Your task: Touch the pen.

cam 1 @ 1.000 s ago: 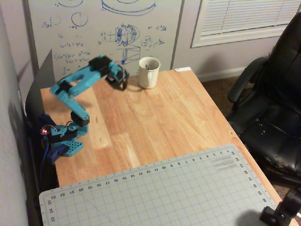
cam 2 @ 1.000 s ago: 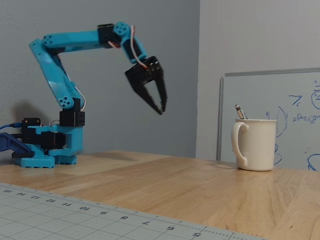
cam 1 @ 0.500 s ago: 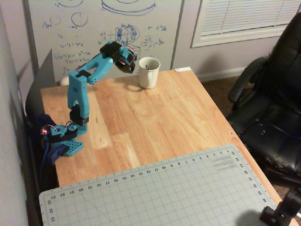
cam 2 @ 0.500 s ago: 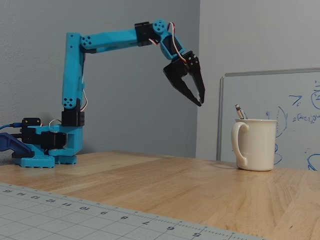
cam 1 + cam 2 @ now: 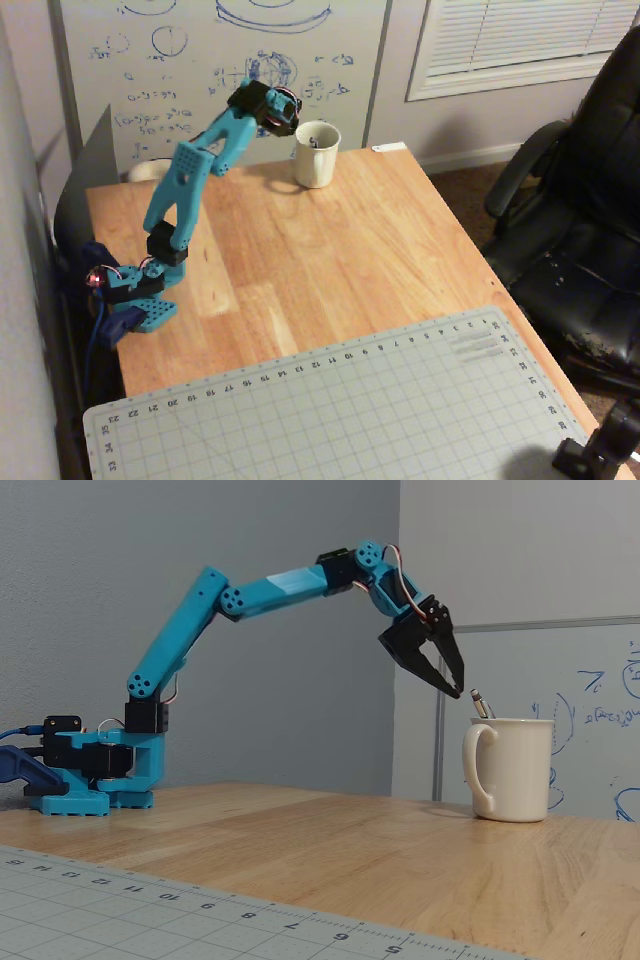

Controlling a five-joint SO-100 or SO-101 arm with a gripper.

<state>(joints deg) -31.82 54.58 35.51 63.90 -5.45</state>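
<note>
The pen (image 5: 480, 702) is a thin dark stick leaning out of the cream mug (image 5: 512, 770) at the far side of the wooden table. In the overhead view it is only a dark mark (image 5: 317, 141) inside the mug's (image 5: 315, 163) mouth. The blue arm reaches toward the mug. Its black gripper (image 5: 458, 691) hangs just left of and slightly above the pen's top end, a small gap apart from it. The fingertips (image 5: 452, 683) come together with nothing between them. From overhead, the gripper (image 5: 291, 117) sits at the mug's upper-left rim.
The arm's base (image 5: 135, 300) stands at the table's left edge. A whiteboard (image 5: 220, 70) with blue drawings leans behind the mug. A grey cutting mat (image 5: 340, 410) covers the near part of the table. A black office chair (image 5: 580, 230) is at the right.
The arm has stretched out toward the mug. The gripper has travelled from mid-table height and well left of the mug to just beside the pen's top.
</note>
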